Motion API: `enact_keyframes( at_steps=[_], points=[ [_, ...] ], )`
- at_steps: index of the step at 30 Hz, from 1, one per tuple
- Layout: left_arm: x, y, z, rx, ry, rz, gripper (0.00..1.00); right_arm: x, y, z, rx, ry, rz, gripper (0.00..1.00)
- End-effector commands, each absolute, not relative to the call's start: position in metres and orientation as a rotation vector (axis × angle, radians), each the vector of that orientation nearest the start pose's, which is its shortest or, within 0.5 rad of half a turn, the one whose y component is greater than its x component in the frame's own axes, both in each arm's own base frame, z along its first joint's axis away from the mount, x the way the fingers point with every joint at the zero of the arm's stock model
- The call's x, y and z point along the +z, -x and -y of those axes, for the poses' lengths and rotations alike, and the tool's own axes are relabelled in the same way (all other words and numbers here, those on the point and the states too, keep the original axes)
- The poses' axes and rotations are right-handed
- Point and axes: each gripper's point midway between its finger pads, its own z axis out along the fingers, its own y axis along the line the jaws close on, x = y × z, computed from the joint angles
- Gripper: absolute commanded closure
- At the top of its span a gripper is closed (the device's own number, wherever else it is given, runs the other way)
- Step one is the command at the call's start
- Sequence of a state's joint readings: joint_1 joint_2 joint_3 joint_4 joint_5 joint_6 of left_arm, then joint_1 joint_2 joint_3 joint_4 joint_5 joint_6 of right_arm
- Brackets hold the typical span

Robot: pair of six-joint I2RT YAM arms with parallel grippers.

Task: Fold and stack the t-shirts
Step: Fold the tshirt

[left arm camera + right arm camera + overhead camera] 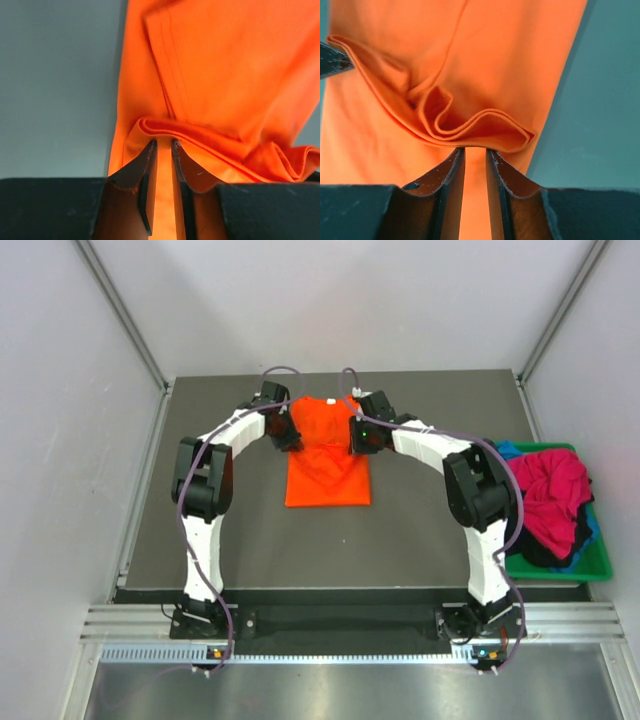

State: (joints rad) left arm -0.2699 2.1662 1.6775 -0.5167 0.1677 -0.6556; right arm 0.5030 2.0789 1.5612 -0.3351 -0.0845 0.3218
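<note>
Left claw [288,438] and right claw [358,438], top view: we see both down on the orange t-shirt [328,480]. Left claw is at its left edge, right claw at its right edge, roughly midway along its length. Shirt lies narrow and lengthwise on the table [410,530], collar at the far end. Green bin [560,562] sits well to the right of the orange t-shirt. It holds the magenta-red t-shirt [552,490], with the blue t-shirt [510,449] peeking out beside it.

Left wrist: left claw [163,142] has its jaws nearly together, at a raised fold of the orange t-shirt [230,65]. Grey table [55,85] shows left of the shirt.

Right wrist: right claw [475,149] has its jaws close-set too, at a doubled, rippled fold of the orange t-shirt [515,55]. We see that fold sag across the shirt toward the dark tip of the left claw at the shirt's other edge.
</note>
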Motion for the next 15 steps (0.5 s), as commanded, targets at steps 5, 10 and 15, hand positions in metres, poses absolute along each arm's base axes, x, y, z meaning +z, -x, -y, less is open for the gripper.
enact_keyframes(
  at_steps=[5,10,15],
  points=[
    [0.047,-0.511,0.167,-0.362,0.481,-2.558,0.79,0.068,-0.492,-0.267,0.437,0.227,-2.373,0.75],
    [0.049,-0.512,0.154,-0.266,0.516,-2.548,0.79,0.067,-0.498,-0.262,0.401,0.217,-2.378,0.75],
    [0.07,-0.505,0.152,-0.274,0.517,-2.546,0.79,0.085,-0.497,-0.261,0.409,0.218,-2.364,0.73]
  ],
)
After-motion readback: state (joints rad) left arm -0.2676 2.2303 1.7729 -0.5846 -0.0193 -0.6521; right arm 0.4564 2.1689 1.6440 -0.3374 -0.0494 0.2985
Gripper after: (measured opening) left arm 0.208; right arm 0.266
